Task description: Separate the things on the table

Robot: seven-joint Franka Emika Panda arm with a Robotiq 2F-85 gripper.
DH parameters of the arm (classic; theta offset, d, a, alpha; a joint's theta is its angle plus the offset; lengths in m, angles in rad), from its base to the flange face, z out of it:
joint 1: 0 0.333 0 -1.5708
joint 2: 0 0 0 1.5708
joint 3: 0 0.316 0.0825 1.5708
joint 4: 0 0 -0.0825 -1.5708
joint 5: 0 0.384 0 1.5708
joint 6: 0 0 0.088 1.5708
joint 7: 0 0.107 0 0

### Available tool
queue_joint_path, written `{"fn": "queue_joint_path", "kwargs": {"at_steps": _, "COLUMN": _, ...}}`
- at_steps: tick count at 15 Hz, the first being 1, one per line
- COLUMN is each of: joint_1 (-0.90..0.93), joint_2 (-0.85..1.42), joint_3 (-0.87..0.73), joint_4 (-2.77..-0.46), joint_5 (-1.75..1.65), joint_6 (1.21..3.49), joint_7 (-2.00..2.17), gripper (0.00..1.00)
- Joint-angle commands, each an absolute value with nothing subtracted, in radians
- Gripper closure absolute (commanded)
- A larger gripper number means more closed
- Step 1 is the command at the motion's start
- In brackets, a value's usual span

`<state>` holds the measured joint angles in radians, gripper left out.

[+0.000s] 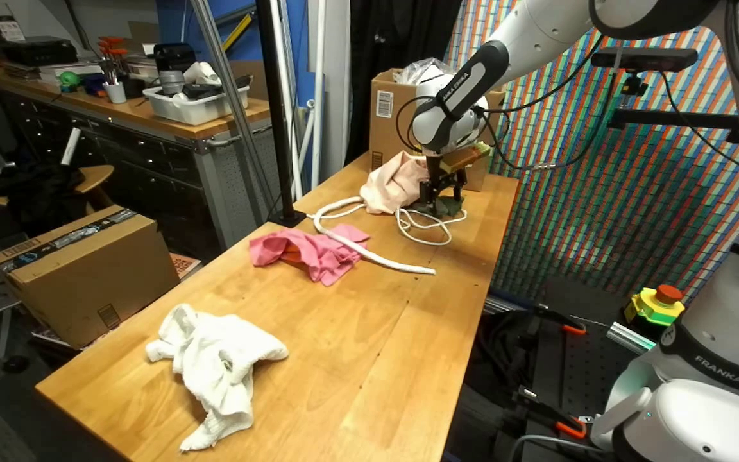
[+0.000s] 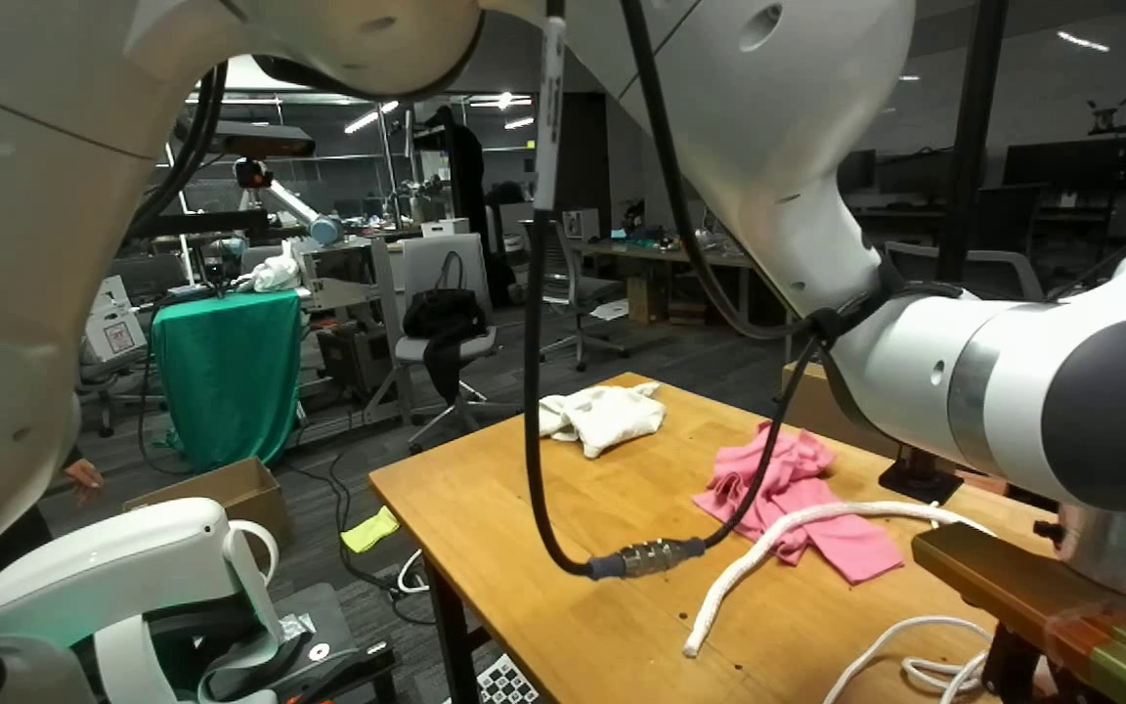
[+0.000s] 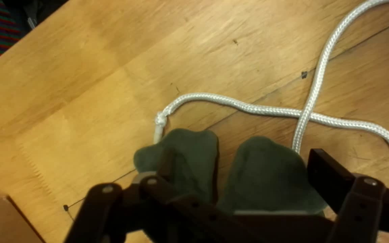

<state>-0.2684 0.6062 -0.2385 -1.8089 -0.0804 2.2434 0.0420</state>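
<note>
- The gripper [image 3: 241, 163] points down at the table [image 1: 344, 359], its fingers [image 3: 329, 179] standing apart above a dark green piece [image 3: 265, 172]; whether either finger touches it, I cannot tell.
- The dark green piece lies on the table beneath the gripper. Two lobes sit side by side, both pointing toward the top of the wrist view; their long axes run nearly parallel, up and down, with a narrow gap between. The lower part is hidden behind the gripper.
- A thin white cord [image 3: 262, 110] lies just beyond the lobes. Its knotted end points down to the left lobe's edge; another strand slants from the upper right to the right lobe, crossing over the first.
- Beside the gripper, a peach cloth [image 1: 395, 183] is bunched in front of a cardboard box [image 1: 383, 138]; its long axis is hard to tell.
- A thick white rope [image 1: 401, 265] hooks away from the peach cloth, then runs straighter over a pink cloth [image 1: 318, 253], its free end pointing toward the table's right edge in that exterior view.
- The pink cloth is crumpled, stretched mainly left to right there, one corner pointing toward the view's bottom.
- Well apart, near the opposite table end, a white cloth [image 1: 222, 353] lies with its longer way top to bottom, a narrow tail pointing lower left.
</note>
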Motion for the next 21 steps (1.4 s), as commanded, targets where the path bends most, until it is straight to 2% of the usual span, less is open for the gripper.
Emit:
{"fn": "queue_joint_path", "kwargs": {"at_steps": 1, "joint_1": -0.316, "joint_2": 0.644, "joint_3": -0.205, "joint_4": -1.75, "joint_5": -0.03, "joint_6": 2.22, "joint_7": -0.032, "gripper": 0.0}}
{"fn": "queue_joint_path", "kwargs": {"at_steps": 10, "joint_1": -0.368, "joint_2": 0.731, "joint_3": -0.164, "joint_4": -1.653, "joint_5": 0.041, "joint_6": 2.207, "joint_7": -0.119, "gripper": 0.0}}
{"fn": "queue_joint_path", "kwargs": {"at_steps": 11, "joint_1": -0.372, "joint_2": 0.734, "joint_3": -0.163, "joint_4": -1.644, "joint_5": 0.043, "joint_6": 2.196, "joint_7": -0.128, "gripper": 0.2}}
{"fn": "queue_joint_path", "kwargs": {"at_steps": 14, "joint_1": -0.383, "joint_2": 0.735, "joint_3": -0.155, "joint_4": -1.626, "joint_5": 0.063, "joint_6": 2.175, "joint_7": -0.148, "gripper": 0.41}}
{"fn": "queue_joint_path", "kwargs": {"at_steps": 17, "joint_1": -0.392, "joint_2": 0.732, "joint_3": -0.152, "joint_4": -1.612, "joint_5": 0.076, "joint_6": 2.158, "joint_7": -0.167, "gripper": 0.44}}
{"fn": "queue_joint_path", "kwargs": {"at_steps": 20, "joint_1": -0.402, "joint_2": 0.736, "joint_3": -0.144, "joint_4": -1.601, "joint_5": 0.093, "joint_6": 2.153, "joint_7": -0.184, "gripper": 0.41}}
{"fn": "queue_joint_path", "kwargs": {"at_steps": 21, "joint_1": -0.406, "joint_2": 0.739, "joint_3": -0.139, "joint_4": -1.597, "joint_5": 0.101, "joint_6": 2.148, "joint_7": -0.193, "gripper": 0.51}}
